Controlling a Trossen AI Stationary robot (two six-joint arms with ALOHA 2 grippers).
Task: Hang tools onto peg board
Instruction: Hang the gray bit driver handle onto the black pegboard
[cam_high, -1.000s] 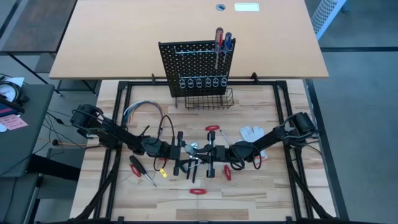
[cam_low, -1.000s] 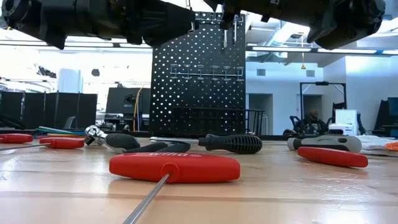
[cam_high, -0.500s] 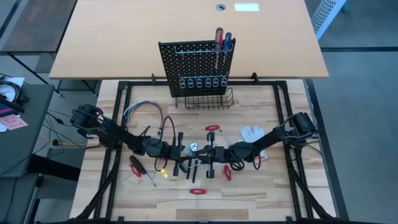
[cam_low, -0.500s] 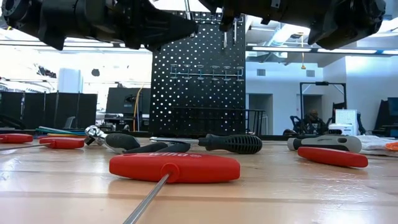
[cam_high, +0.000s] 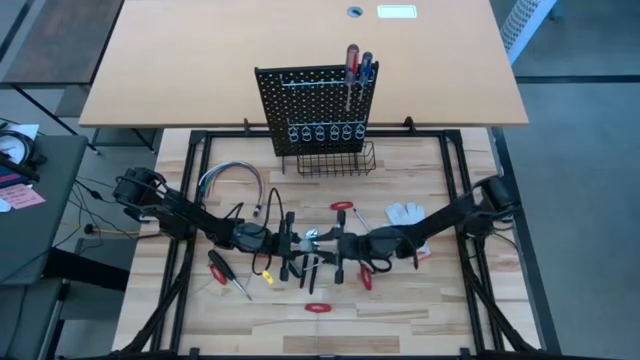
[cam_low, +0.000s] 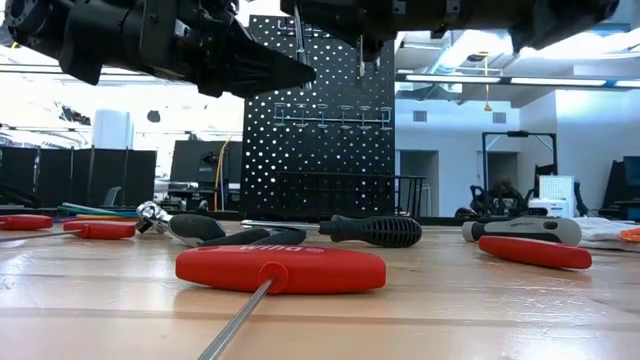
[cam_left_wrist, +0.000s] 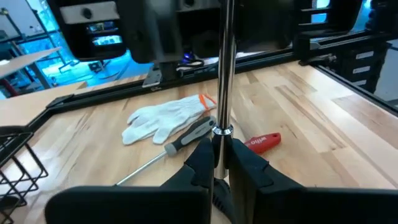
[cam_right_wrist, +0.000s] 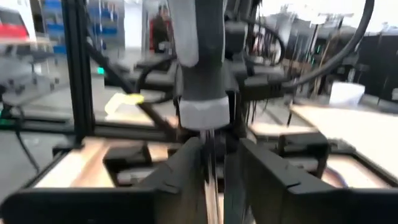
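Pale wooden table (cam_high: 430, 300) inside a black frame, with a tan desk beyond it.

Item 1: peg board (cam_high: 315, 105), black, upright at the far edge, with a wire basket (cam_high: 338, 160) at its foot. A red-handled screwdriver (cam_high: 351, 58) and a blue-handled screwdriver (cam_high: 367, 66) stand in it, handles up and shafts down.

Item 2: grey-handled screwdriver (cam_right_wrist: 200, 81), held clear of the table at mid-table between the two arms. Its long axis stands upright, across the line from one end effector to the other.

Item 3: left end effector (cam_left_wrist: 217, 140), fingers closed tight on the metal shaft (cam_left_wrist: 224, 74).

Item 4: right end effector (cam_right_wrist: 214, 149), facing the left one. Its fingers flank the shaft closely, but I cannot tell whether they pinch it.

Item 5: loose tools lying flat on the table. A red T-handle driver (cam_low: 280, 268) is nearest the front edge, with a black-handled screwdriver (cam_low: 370, 231) behind it and another red-handled driver (cam_high: 217, 267) to the left.

Item 6: white glove (cam_high: 405, 213), right of centre. A bundle of coloured cables (cam_high: 230, 178) lies to the left.
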